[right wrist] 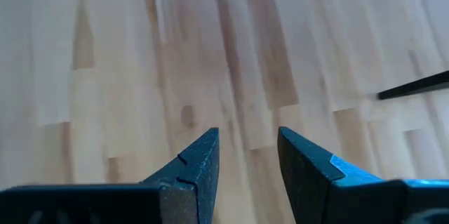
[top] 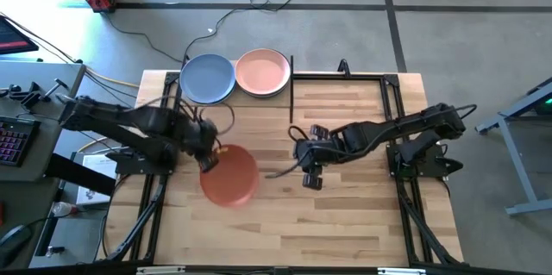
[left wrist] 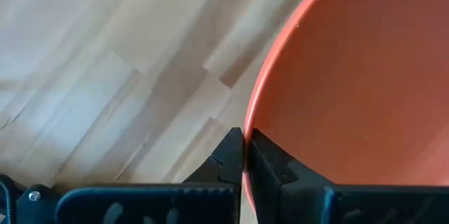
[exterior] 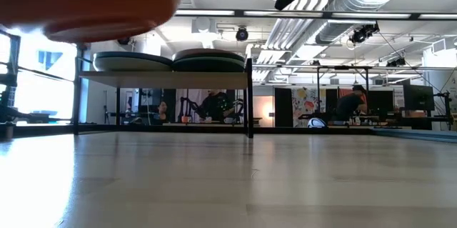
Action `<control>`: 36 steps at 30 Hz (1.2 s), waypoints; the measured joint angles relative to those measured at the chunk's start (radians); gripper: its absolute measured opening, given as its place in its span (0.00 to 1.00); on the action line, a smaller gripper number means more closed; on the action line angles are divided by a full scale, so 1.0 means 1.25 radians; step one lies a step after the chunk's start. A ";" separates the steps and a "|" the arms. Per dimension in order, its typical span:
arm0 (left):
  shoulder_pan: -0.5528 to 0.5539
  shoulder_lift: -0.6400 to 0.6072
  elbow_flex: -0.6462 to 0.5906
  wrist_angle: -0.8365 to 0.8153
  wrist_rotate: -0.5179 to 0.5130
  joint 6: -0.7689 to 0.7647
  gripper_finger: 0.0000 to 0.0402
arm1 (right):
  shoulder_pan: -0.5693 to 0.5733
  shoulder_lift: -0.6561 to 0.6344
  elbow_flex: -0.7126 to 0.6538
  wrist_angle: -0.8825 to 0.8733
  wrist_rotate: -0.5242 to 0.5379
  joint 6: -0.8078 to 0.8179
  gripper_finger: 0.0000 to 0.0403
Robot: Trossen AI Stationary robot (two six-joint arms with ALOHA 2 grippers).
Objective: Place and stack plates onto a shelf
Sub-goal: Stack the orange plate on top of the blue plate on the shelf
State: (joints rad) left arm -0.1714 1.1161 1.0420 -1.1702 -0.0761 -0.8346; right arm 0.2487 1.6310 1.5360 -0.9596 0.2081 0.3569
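1. Left gripper [top: 207,161] is pinching the rim of the terracotta plate [top: 230,175], holding it raised above the table [top: 345,223].
2. Blue plate [top: 208,78] and pink plate [top: 262,71] are resting side by side on the shelf [top: 291,85].
3. Right gripper [top: 310,180] is hovering mid-table, fingers parted and holding nothing.

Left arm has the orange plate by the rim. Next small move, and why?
Probably carry it toward the shelf at the table's far edge. The left gripper is shut on the orange plate's rim, and the low view shows that plate lifted off the table. The blue plate and pink plate sit side by side on the shelf, so stacking on the nearer blue one looks likeliest. The right gripper waits open.
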 joint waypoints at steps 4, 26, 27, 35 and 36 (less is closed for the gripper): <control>0.084 -0.052 0.000 -0.002 0.000 -0.021 0.00 | -0.044 0.000 0.000 0.000 0.000 -0.059 0.31; 0.479 -0.119 0.256 -0.137 -0.185 -0.053 0.00 | -0.290 0.000 0.000 0.000 -0.020 -0.359 0.31; 0.501 -0.118 0.265 -0.136 -0.194 -0.061 0.00 | -0.296 0.000 0.000 0.000 -0.020 -0.372 0.31; 0.701 -0.117 0.294 -0.136 -0.201 -0.071 0.00 | -0.346 0.000 0.000 0.000 -0.020 -0.463 0.31; 0.724 -0.115 0.294 -0.136 -0.199 -0.071 0.00 | -0.353 0.000 0.000 0.000 -0.020 -0.476 0.31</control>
State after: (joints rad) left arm 0.7340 0.9730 1.4090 -1.3401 -0.3249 -0.9229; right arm -0.1919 1.6306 1.5360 -0.9595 0.1837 -0.2380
